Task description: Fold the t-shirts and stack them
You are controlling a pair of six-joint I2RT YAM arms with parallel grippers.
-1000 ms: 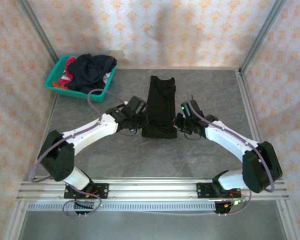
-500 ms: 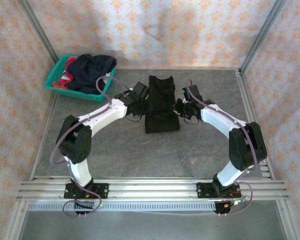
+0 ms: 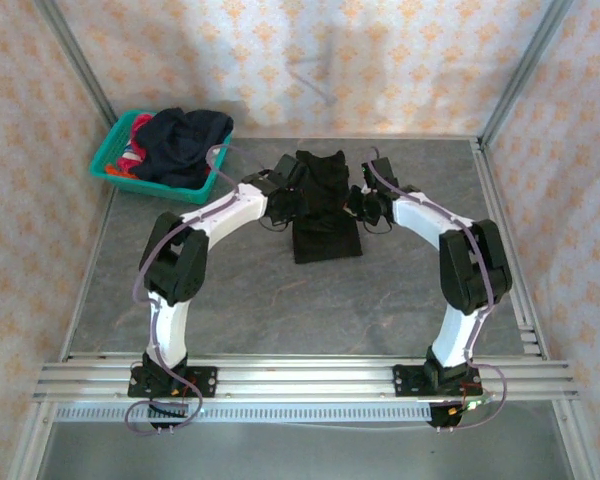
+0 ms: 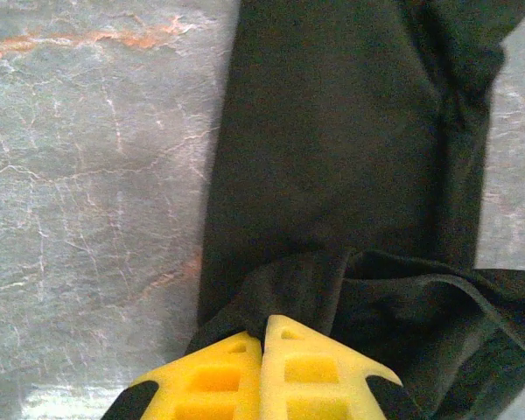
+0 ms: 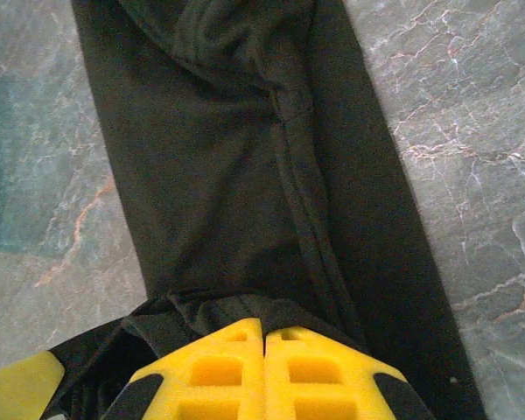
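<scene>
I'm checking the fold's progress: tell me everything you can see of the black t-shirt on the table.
The black t-shirt is soft, matte cloth folded into a long narrow strip, lying on the table. One end is lifted and doubled back over the rest, pinched at its two corners by the shut left gripper and right gripper.

2 white arms [image 3: 220,212] with black joints, grey-purple cables [image 3: 136,280] looping alongside; yellow fingers [image 4: 212,378] with square pockets.
</scene>
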